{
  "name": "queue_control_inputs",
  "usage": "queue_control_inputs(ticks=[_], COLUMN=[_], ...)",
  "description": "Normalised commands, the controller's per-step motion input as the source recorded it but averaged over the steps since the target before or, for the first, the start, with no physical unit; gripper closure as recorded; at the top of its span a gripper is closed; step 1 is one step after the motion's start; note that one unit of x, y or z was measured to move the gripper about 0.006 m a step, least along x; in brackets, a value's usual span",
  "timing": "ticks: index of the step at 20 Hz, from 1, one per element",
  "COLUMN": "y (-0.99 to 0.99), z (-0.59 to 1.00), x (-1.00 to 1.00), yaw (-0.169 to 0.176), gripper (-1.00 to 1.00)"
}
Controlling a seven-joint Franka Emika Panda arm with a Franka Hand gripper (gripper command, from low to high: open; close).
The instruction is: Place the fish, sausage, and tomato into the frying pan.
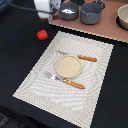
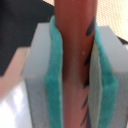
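My hand (image 1: 44,11) is clamped on the sausage (image 2: 74,60), a reddish-brown rod with dark marks down one side, pressed between my two teal pads (image 2: 54,75) so that it stands lengthwise along them. In the exterior view my hand hangs at the far edge of the scene, just beside the frying pan (image 1: 69,10), which sits on a brown board (image 1: 107,29) next to a taller grey pot (image 1: 91,13). A beige-rimmed bowl (image 1: 123,16) stands further off along that board. The tomato (image 1: 42,34) lies on the dark worktop (image 1: 15,55) nearer the camera than my hand, apart from it. Beside the tomato a striped mat (image 1: 95,85) carries a tan plate (image 1: 68,66) between an orange-handled knife (image 1: 82,57) and fork (image 1: 67,81). I cannot make out the fish.
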Motion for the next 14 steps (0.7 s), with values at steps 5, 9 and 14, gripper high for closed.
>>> queue_control_inputs(ticks=[5,9,14], y=[0.98,0.97,1.0], z=[0.01,-0.02,0.07], x=[0.14,0.09,0.13], yaw=[0.0,0.0,0.0], gripper=[1.0,1.0,1.0])
